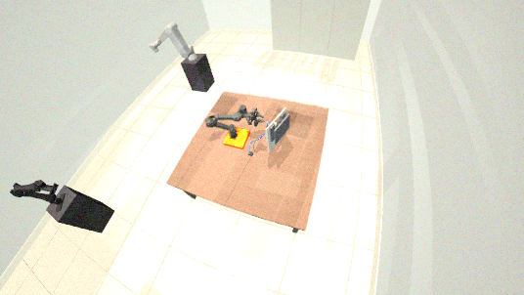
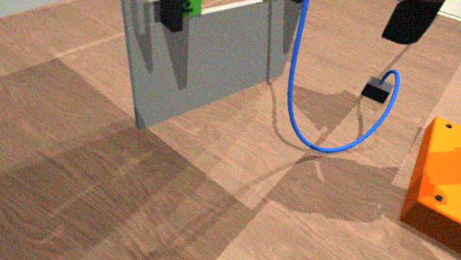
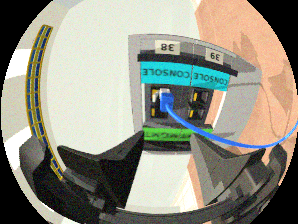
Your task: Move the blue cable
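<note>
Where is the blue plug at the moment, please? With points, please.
In the wrist view, the blue plug (image 3: 166,101) sits left of the empty ports, just below the "38" side's cyan CONSOLE label (image 3: 165,73).

Blue plug (image 3: 166,101) beneath CONSOLE label (image 3: 166,74).
</note>
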Robot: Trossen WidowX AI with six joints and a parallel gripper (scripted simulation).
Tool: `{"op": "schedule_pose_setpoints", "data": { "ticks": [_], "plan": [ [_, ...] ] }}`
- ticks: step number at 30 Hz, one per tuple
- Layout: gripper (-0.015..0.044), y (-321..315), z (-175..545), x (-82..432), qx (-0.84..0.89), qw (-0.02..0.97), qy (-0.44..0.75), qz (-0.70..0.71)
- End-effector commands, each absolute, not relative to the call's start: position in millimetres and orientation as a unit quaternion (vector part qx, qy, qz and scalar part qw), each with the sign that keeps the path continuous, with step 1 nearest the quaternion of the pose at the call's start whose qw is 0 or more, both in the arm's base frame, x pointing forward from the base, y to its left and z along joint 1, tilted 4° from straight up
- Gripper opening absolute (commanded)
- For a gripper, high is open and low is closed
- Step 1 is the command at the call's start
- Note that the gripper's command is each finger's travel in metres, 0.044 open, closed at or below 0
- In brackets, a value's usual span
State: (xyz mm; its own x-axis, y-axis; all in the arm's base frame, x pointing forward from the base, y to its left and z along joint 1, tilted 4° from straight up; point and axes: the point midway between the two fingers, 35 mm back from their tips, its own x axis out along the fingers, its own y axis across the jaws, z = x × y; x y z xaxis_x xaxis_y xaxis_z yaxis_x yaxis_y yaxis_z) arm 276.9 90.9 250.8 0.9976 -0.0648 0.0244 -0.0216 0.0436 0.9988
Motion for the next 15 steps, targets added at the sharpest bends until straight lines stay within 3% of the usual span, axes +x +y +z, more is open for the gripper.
{"op": "schedule_pose_setpoints", "data": {
  "ticks": [1, 10, 15],
  "plan": [
    [0.0239, 96.4, 249.2, 273.6, 0.686, 0.727, -0.022, -0.004],
    [0.0239, 79.8, 252.7, 329.1, 0.685, 0.728, -0.025, -0.002],
    [0.0239, 78.9, 252.8, 331.4, 0.685, 0.728, -0.025, -0.001]
  ]
}}
